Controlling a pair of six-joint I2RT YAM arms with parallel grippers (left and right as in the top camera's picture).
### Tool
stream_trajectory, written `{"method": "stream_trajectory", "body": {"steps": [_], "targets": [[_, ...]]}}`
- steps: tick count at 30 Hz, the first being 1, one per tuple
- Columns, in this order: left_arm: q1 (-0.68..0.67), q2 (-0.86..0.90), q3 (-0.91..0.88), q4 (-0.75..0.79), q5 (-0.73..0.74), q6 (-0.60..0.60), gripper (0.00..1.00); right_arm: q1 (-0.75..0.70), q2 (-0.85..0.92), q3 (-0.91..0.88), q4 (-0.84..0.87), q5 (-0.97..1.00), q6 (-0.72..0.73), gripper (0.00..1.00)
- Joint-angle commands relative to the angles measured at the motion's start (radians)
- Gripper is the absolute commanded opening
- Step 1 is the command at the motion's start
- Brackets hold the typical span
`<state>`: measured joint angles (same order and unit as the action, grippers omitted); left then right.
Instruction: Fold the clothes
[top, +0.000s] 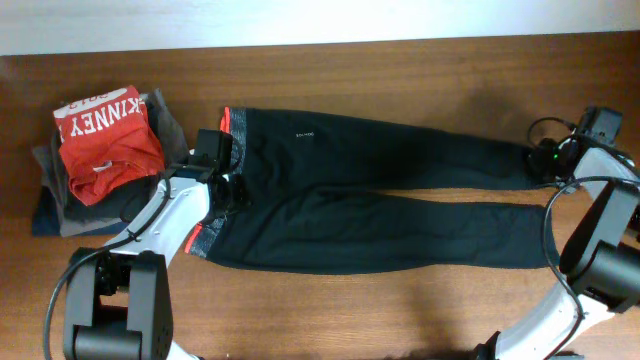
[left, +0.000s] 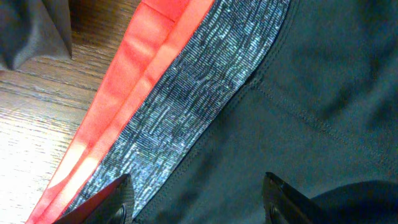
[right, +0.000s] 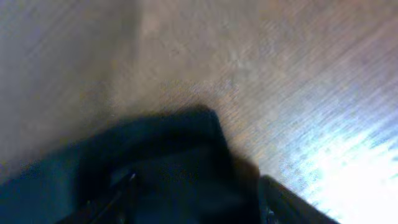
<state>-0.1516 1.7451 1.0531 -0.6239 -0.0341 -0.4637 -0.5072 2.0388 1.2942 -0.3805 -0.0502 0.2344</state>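
1. While both arms reach over it, the pair of long black pants (top: 380, 200) lies spread flat across the middle of the wooden table (top: 400, 70), with the waist on the left arm's side and the legs running toward the right arm.
2. The waistband (left: 205, 106) is grey and heathered, edged in bright red-orange (left: 137, 81). A small white logo (top: 303, 131) sits just below it on the far hip.
3. The two legs lie side by side, parted by a thin wedge of bare wood. The cloth shows soft wrinkles near the crotch.
4. The left gripper (left: 199, 202) hangs over the waistband with its fingers spread wide and nothing pinched between them.
5. The right gripper (right: 199, 193) is at the cuff of the far leg. That view is blurred, but the fingers stand apart with a corner of black cloth between them.
6. A red shirt (top: 105, 140) tops a folded stack just beside the waist.
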Motion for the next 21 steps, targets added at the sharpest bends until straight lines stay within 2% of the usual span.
{"method": "stream_trajectory", "body": {"steps": [1, 4, 5, 9, 13, 14, 15, 17, 21], "targets": [[-0.003, 0.006, 0.008, 0.0, -0.01, 0.01, 0.66, -0.005, 0.028, 0.003, 0.001, -0.1, 0.005, 0.48], [-0.003, 0.006, 0.008, 0.0, -0.01, 0.01, 0.66, -0.005, 0.021, 0.026, 0.009, -0.197, -0.048, 0.12], [-0.003, 0.006, 0.008, 0.0, -0.011, 0.01, 0.66, -0.005, 0.017, 0.04, 0.002, -0.21, -0.056, 0.04], [-0.003, 0.006, 0.008, 0.0, -0.011, 0.01, 0.66, -0.005, -0.016, 0.129, -0.062, -0.194, -0.067, 0.04], [-0.003, 0.006, 0.008, 0.0, -0.011, 0.01, 0.66, -0.005, -0.055, 0.244, -0.137, -0.075, -0.067, 0.04], [-0.003, 0.006, 0.008, 0.0, -0.01, 0.01, 0.66, -0.005, -0.056, 0.273, -0.165, -0.035, -0.067, 0.12], [-0.003, 0.006, 0.008, 0.0, -0.01, 0.01, 0.66, -0.005, -0.056, 0.288, -0.184, -0.014, -0.066, 0.25], [-0.003, 0.006, 0.008, 0.0, -0.01, 0.01, 0.66, -0.005, -0.056, 0.292, -0.216, 0.032, -0.066, 0.59], [-0.003, 0.006, 0.008, -0.001, -0.01, 0.01, 0.66, -0.005, -0.054, 0.286, -0.301, 0.066, -0.066, 0.66]]}}
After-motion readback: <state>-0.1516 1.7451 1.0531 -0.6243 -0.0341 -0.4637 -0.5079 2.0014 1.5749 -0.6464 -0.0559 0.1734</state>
